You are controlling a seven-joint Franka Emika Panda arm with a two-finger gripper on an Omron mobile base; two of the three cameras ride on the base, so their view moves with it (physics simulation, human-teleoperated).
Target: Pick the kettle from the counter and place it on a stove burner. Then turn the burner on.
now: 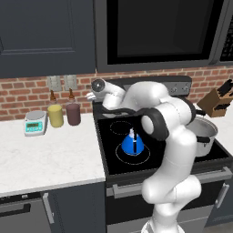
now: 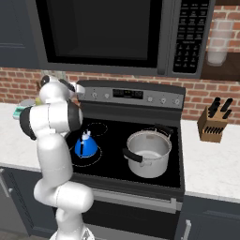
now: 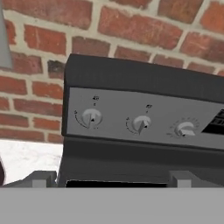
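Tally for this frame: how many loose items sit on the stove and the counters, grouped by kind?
Kettles: 1, the blue kettle on the front left stove burner
Pots: 1, the silver pot
Bottles: 2, the yellow bottle and the dark red bottle
Scales: 1, the kitchen scale
Knife blocks: 1, the knife block
Total: 6

Kettle (image 1: 133,144): smooth bright blue body, looks enamelled or plastic, matt black handle and knob. Stove burner (image 1: 132,154): thin white ring in glossy black glass. Counter (image 1: 45,157): white marble-look slab, faint grey veins, smooth. Pot (image 2: 147,153): brushed silver metal, black handles. Stove control panel (image 3: 144,120): satin grey metal with grey knobs, matt dark trim above. Backsplash (image 3: 122,35): rough red brick, pale mortar. Knife block (image 2: 212,125): plain wood. Arm (image 1: 173,150): glossy white plastic shell, dark joints.
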